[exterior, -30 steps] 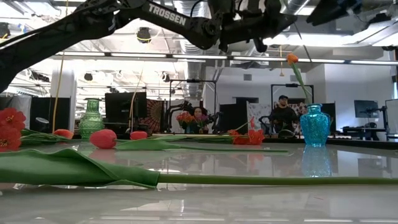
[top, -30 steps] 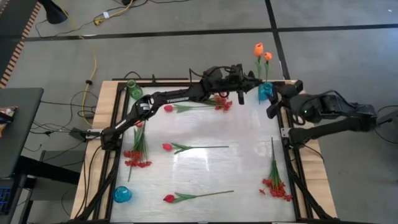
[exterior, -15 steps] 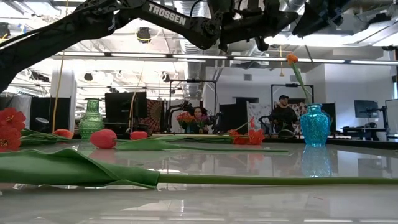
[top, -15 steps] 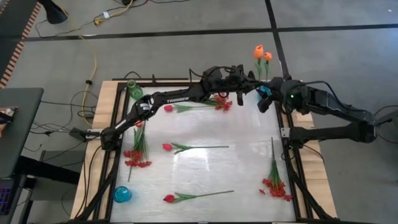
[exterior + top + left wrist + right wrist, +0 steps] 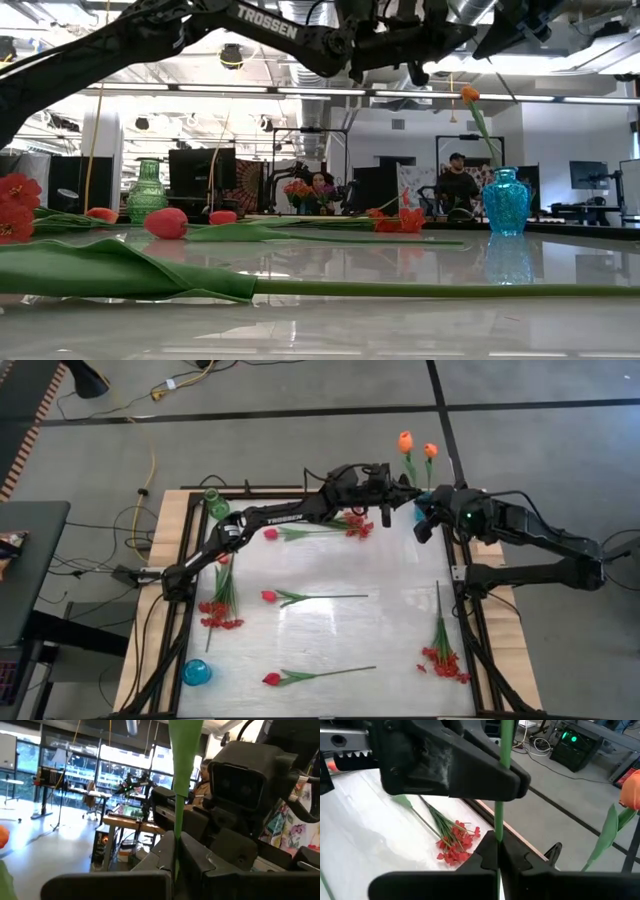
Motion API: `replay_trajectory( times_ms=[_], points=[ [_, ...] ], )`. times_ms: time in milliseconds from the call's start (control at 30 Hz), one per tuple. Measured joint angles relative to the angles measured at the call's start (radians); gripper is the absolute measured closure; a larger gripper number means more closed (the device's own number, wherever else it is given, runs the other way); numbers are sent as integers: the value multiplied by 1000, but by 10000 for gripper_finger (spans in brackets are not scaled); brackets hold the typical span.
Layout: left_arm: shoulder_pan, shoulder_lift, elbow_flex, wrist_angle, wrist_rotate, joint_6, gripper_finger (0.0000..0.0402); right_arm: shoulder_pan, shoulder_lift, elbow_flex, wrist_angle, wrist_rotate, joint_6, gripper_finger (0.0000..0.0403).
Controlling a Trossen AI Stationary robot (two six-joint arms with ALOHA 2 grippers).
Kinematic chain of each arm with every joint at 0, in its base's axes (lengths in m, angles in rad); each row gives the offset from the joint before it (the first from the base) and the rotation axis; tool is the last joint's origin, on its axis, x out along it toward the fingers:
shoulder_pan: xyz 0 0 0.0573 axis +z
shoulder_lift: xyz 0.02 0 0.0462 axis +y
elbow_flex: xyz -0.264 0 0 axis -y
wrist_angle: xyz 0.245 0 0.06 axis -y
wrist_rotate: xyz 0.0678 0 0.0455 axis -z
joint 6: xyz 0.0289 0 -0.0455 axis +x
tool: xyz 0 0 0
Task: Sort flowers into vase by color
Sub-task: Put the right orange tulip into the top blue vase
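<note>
An orange tulip (image 5: 405, 442) stands upright above the table's far right corner, its green stem held by both grippers. My left gripper (image 5: 402, 496) reaches across from the left and is shut on the stem. My right gripper (image 5: 423, 520) comes in from the right, shut on the same stem. A second orange tulip (image 5: 430, 450) stands in the blue vase (image 5: 505, 201), whose base is on the table. Pinkish-red tulips (image 5: 268, 596) and red sprays (image 5: 445, 656) lie flat on the white table. My left gripper pinches the tulip's green stem (image 5: 176, 837) between its two fingers, coming nearly level from the table's left, fingers across the stem. The stem runs upright past the fingers, clear of the table. My right gripper pinches the same stem (image 5: 499, 827) between its two fingers, just beside the left fingers (image 5: 470, 777). It slants down from the table's right, across the stem. The stem's lower end is hidden behind the fingers.
A green vase (image 5: 214, 503) stands at the far left corner and a low blue vase (image 5: 196, 672) at the near left. A red spray (image 5: 355, 526) lies under the left arm. People sit at desks beyond the table's far edge (image 5: 458, 185).
My right arm has swung from the table's right edge toward the far right corner and brought its gripper to the stem held by my left gripper. The held tulip's bloom has shifted a little toward the left.
</note>
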Motion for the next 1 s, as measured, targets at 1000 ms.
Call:
replay_trajectory(
  times_ms=[1000],
  points=[
    [139,-25,-1,-387,563,-258,259,-430,-278,-558,730,48,-36,379]
  ],
)
